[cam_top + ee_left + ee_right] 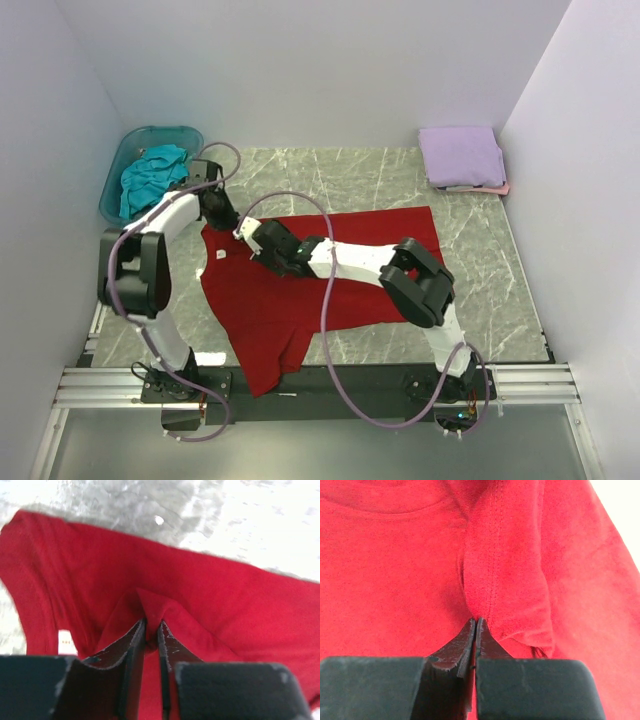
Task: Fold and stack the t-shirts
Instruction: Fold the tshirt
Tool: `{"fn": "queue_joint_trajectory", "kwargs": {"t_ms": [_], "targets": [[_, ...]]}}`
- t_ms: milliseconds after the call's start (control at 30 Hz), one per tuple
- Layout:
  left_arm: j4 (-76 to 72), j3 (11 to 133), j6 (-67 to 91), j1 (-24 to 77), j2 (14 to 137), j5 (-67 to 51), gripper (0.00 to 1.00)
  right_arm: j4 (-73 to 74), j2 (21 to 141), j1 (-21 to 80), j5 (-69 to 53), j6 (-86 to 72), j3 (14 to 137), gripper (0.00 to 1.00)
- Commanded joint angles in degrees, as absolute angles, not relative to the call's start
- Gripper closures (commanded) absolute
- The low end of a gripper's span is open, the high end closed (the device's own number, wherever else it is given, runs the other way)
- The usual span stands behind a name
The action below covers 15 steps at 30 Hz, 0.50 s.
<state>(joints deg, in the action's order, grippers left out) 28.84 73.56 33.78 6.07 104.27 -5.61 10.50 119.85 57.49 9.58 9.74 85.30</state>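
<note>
A deep red t-shirt [300, 310] lies spread on the marble table, partly folded, neck end to the left. My left gripper [221, 217] is at its upper left edge, shut on a raised fold of the red t-shirt [225, 595], with cloth pinched between its fingertips [151, 629]. My right gripper [243, 233] is just beside it near the collar, jaws pressed together on a stitched ridge of the red t-shirt [395, 570] that bunches up from the tips [476, 620]. A folded lavender t-shirt [460, 155] lies on a pale pink one [501, 188] at the back right. A teal t-shirt [150, 175] lies crumpled in the tub.
The translucent blue-green tub [150, 132] stands at the back left, close to my left arm. A white label [65, 642] shows inside the red shirt's neck. White walls close in the table on three sides.
</note>
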Motion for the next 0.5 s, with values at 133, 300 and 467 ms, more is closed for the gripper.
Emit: {"fn": "queue_joint_trajectory", "kwargs": {"t_ms": [133, 300, 467], "targets": [[31.6, 66.0, 36.0, 6.0, 90.5, -10.1, 0.78, 17.3, 112.5, 57.6, 1.4, 9.7, 84.1, 1.00], [33.6, 57.8, 37.4, 6.0, 83.3, -10.1, 0.84, 18.5, 111.5, 57.2, -1.7, 10.0, 82.0, 1.00], [34.4, 52.0, 39.1, 6.0, 76.8, -8.0, 0.84, 18.8, 111.2, 56.9, -5.5, 10.7, 81.1, 1.00]]}}
